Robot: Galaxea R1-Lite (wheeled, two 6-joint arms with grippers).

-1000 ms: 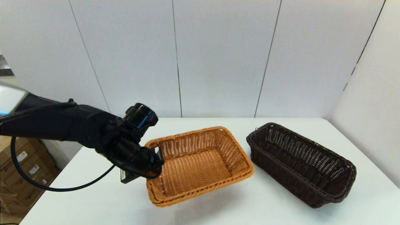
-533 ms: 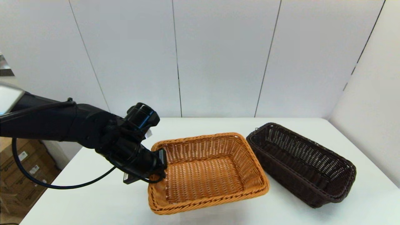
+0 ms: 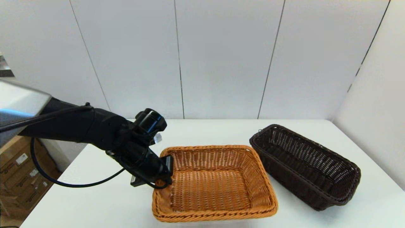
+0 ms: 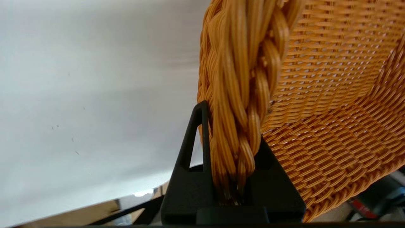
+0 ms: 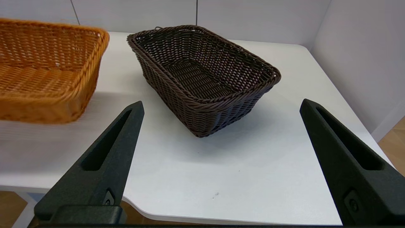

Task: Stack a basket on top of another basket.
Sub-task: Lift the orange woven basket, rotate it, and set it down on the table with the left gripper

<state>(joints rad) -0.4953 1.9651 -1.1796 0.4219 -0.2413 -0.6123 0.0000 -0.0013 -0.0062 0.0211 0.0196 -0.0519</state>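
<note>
My left gripper [image 3: 167,164] is shut on the braided rim of the orange-tan basket [image 3: 215,186], at its left short end. It holds the basket a little above the table [image 3: 202,131], near the front. In the left wrist view the rim of the orange basket [image 4: 332,95] sits pinched between the two black fingers [image 4: 196,136] of the left gripper [image 4: 232,126]. The dark brown basket [image 3: 303,164] stands on the table to the right, close beside the orange one. The right gripper [image 5: 221,102] is open and empty, low at the table's front edge, facing the dark basket [image 5: 202,72] and the orange basket [image 5: 47,72].
White wall panels close off the table at the back and right. Cardboard boxes [image 3: 19,177] stand on the floor left of the table. The table's front edge [image 5: 177,218] runs just ahead of the right gripper.
My left arm has carried the orange basket right and toward the front, turning it square to me. Its right end now lies close to the dark basket, which has not moved.
</note>
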